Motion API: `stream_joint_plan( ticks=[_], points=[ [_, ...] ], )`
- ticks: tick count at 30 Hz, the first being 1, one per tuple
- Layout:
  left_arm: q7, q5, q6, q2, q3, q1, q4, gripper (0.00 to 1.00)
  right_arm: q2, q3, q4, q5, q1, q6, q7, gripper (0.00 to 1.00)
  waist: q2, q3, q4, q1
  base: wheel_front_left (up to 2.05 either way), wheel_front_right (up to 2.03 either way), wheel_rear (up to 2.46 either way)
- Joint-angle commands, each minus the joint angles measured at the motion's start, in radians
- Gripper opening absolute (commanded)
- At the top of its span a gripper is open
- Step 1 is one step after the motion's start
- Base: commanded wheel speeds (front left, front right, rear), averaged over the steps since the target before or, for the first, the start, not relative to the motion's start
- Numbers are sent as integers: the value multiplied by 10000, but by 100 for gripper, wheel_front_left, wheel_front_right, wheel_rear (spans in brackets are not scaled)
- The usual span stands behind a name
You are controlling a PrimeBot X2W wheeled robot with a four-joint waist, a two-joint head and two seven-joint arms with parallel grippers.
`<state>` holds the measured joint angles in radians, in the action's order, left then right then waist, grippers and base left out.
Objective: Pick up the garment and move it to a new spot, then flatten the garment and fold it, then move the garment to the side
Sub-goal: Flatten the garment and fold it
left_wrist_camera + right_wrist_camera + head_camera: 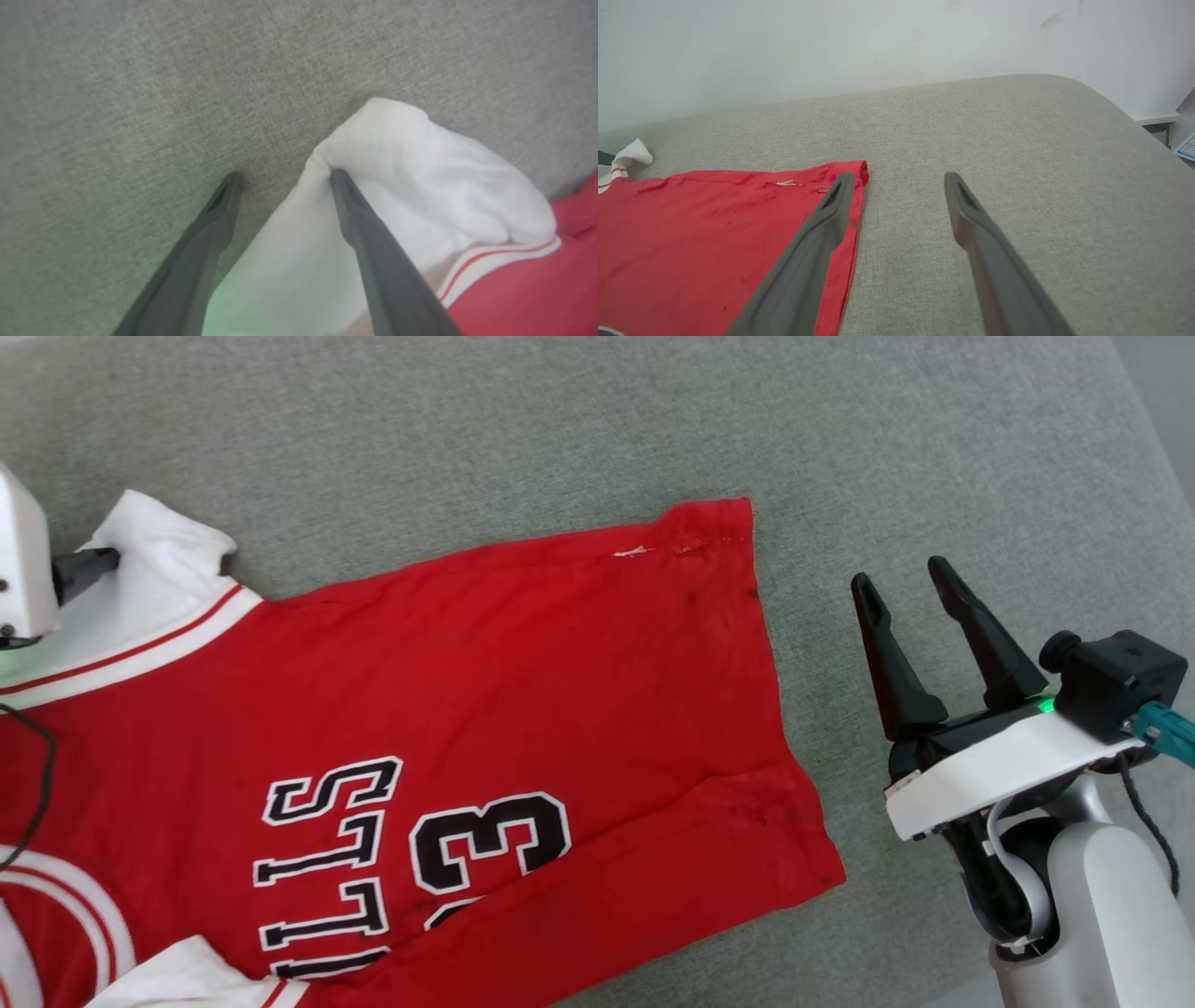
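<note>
Right gripper [898, 574], jaws spread wide with nothing between them, stands over the grey fabric surface [523, 420] just beside the hem [780, 691] of the garment [523, 653], apart from the cloth. Spread out front side up on that surface, the red garment shows its black, white-outlined lettering and number, with some creases near the hem. Left gripper [285, 175], at the garment's white sleeve [420, 186] on the end opposite the hem, is likewise spread: one fingertip [337, 177] touches a fold of the sleeve, the other rests over bare surface just beside it.
</note>
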<state>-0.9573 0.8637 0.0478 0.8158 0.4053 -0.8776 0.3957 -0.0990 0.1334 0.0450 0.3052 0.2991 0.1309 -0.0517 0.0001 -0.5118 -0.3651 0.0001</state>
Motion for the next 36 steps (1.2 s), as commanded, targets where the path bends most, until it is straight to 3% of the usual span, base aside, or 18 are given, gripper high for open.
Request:
stream_joint_plan(
  ticks=[1, 2, 4, 11, 17, 28, 29, 30, 35, 36],
  points=[
    [-429, 120, -164, -150, 263, 544, 369, 100, 78, 14, -68, 68, 132, -3, 80, 100, -1, -173, -189, -1, 0, 0, 0],
    [-676, 285, -273, -226, 281, 704, 446, 49, 86, 6, -108, 90, 149, -3, 111, 100, -1, -187, -214, -1, 0, 0, 0],
    [-918, 497, -452, -361, 287, 955, 433, 0, 117, -15, -202, 161, 182, -3, 116, 100, -1, -228, -247, -1, 0, 0, 0],
    [-394, 708, -780, -684, 43, 1263, 248, 0, -131, -180, -434, 868, 437, -3, -332, 100, -1, -2, 44, -1, 0, 0, 0],
    [723, 344, -574, -981, -36, 702, -23, 0, -678, -438, -995, 1821, 1183, -2, -1639, 100, -1, 306, 811, -1, 0, 0, 0],
    [2488, -575, -48, -1997, 391, -700, -840, 0, -1727, -643, -2724, 2355, 3120, -3, -5610, 100, -1, -78, 2473, -1, 0, 0, 0],
    [2612, -624, -20, -2063, 413, -771, -900, 0, -1756, -636, -2836, 2307, 3252, -2, -5952, 100, -1, -124, 2575, -1, 0, 0, 0],
    [2895, -769, 74, -2239, 541, -860, -1020, 0, -1741, -652, -3206, 2200, 3522, -3, -6996, 100, -1, -222, 2837, -1, 0, 0, 0],
    [3203, -879, 176, -2406, 650, -964, -1154, 0, -1496, -765, -3984, 1873, 3544, -3, -8804, 100, -1, -324, 3123, -1, 0, 0, 0],
    [3213, -887, 187, -2428, 680, -952, -1150, 0, -1472, -782, -4047, 1795, 3541, -3, -9084, 86, -1, -331, 3174, -1, 0, 0, 0]
  ],
)
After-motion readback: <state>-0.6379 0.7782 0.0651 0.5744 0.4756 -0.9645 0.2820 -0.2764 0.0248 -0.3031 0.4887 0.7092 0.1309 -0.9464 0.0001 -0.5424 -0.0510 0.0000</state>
